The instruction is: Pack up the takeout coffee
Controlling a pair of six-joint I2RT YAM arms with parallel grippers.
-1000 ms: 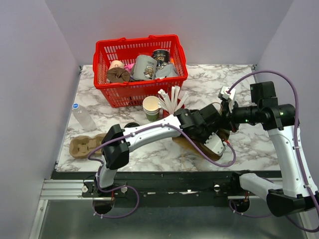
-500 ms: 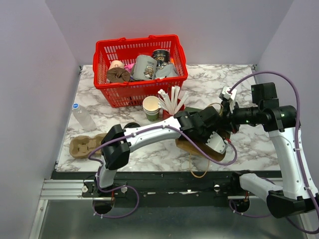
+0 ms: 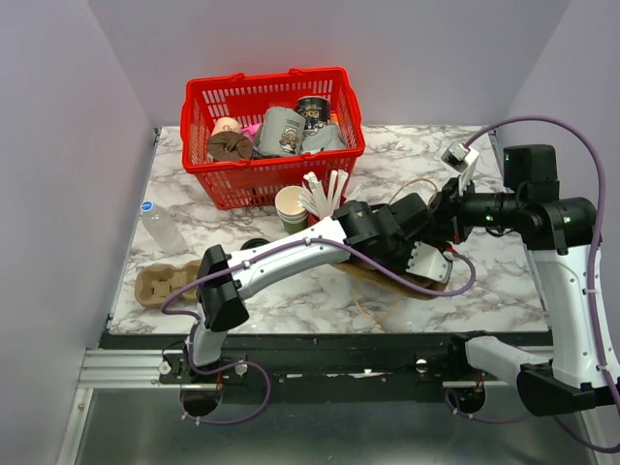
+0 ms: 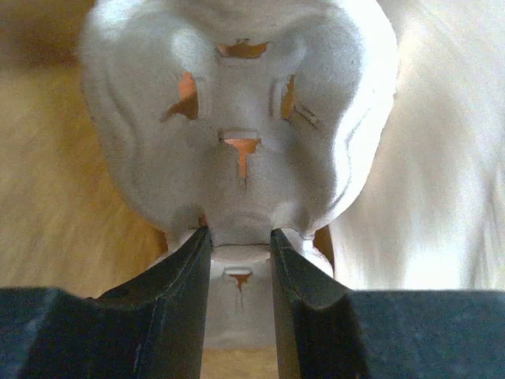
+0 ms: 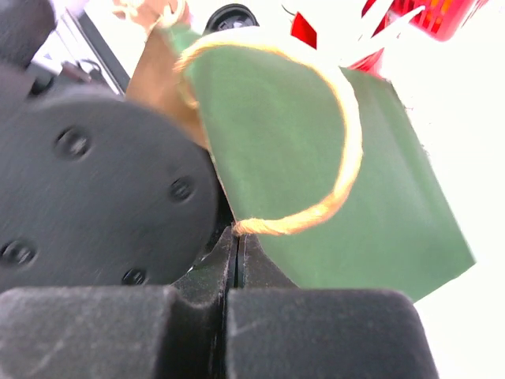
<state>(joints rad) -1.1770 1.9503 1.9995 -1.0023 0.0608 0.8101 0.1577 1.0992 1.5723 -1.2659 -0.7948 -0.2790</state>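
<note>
Expect a light, squashy coffee [image 3: 255, 243]: thin paper wall, easy to crush, and likely to slosh or pop the lid [image 5: 230, 14] if tipped. Best to take hold side-on around the middle of the wall, gently, and keep it upright. Wouldn't grab by the lid, probably slicker than the paper anyway.

Looks-wise, can only make out a round black lid from above, tucked just behind the left arm [image 3: 291, 257]. Can't see much of the body. Standing on the tabletop [image 3: 407, 155], just left of a stack of cups [image 3: 293, 207] and near a red cup of sticks [image 3: 329, 199], apart from the bag [image 5: 316, 205]. Not packed yet, and not touched by either end effector.

Left end effector [image 4: 241, 241]: pinching a pulp carrier [image 4: 237, 118] by a middle rib, seemingly down inside the bag, going by the brown paper all around. Right end effector [image 5: 237, 245]: pressed together, apparently nipping the bag's rim right at the root of the twine handle [image 5: 357, 150] and propping the mouth open. Green outside, brown inside on that bag.

Also around: red basket [image 3: 242, 184] of odds at the back, bottle [image 3: 160, 228] at the left edge, second carrier [image 3: 165, 283] just in front of it.
</note>
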